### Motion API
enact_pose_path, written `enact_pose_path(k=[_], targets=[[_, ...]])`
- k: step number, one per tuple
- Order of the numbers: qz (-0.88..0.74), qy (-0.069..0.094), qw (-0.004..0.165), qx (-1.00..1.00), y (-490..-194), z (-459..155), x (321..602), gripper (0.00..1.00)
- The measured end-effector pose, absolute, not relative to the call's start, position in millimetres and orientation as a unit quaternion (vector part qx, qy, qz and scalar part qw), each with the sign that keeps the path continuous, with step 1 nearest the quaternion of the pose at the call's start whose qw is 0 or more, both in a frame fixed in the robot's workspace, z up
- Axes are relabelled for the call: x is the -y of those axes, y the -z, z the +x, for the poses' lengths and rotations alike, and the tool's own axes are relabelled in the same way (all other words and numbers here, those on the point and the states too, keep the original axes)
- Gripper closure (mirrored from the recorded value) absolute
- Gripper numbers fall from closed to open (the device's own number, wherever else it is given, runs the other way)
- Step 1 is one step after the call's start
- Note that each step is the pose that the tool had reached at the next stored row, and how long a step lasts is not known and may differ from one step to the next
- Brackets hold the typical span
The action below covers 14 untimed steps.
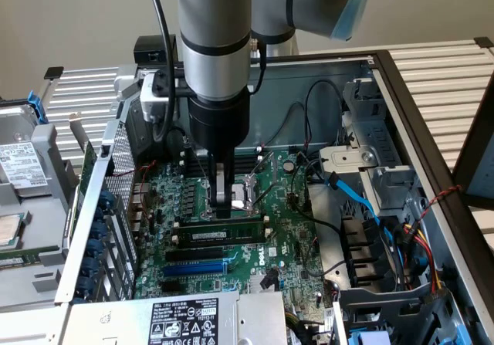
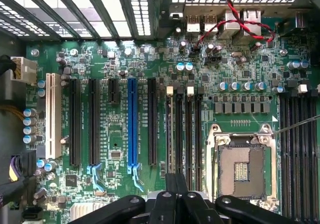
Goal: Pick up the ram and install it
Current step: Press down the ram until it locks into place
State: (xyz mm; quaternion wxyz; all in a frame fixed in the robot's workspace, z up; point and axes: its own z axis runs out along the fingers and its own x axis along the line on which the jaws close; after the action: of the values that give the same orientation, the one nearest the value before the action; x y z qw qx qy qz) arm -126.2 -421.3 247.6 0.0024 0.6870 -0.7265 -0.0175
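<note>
The open computer case (image 1: pixel 401 90) is lying on its side, and its metal walls are closing the motherboard (image 1: pixel 285 229) in on all sides: the drive cage (image 1: pixel 370 152) and loose cables on the exterior view's right, the perforated rear panel (image 1: pixel 116 183) on the exterior view's left, and the power supply (image 1: pixel 185 318) along the near edge. The free room for moving is only straight above the board.

The robot arm (image 1: pixel 212 36) is reaching down from above into this opening, standing upright over the middle of the board, near the empty processor socket (image 2: pixel 242 169).

The blue expansion slot (image 1: pixel 194 268) is lying nearer to the power supply, with black slots (image 1: pixel 193 253) between it and the memory area.

The gripper (image 1: pixel 223 198) is pointing straight down with its fingers brought fully together, and they are gripping nothing. The fingertips are standing just over the top edge of the ram (image 1: pixel 220 228), at its middle; whether they are touching it I cannot tell.

The ram, green with black chips, is sitting on edge in a memory slot beside the socket, level along its length.
</note>
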Motion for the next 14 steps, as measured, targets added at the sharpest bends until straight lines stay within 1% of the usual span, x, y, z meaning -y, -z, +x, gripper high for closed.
enact_pose_path(k=[8, 14], targets=[[0.687, 0.018, 0.002, 0.726, -238, -126, 422, 0.9], [0.687, 0.018, 0.002, 0.726, -238, -126, 421, 0.9]])
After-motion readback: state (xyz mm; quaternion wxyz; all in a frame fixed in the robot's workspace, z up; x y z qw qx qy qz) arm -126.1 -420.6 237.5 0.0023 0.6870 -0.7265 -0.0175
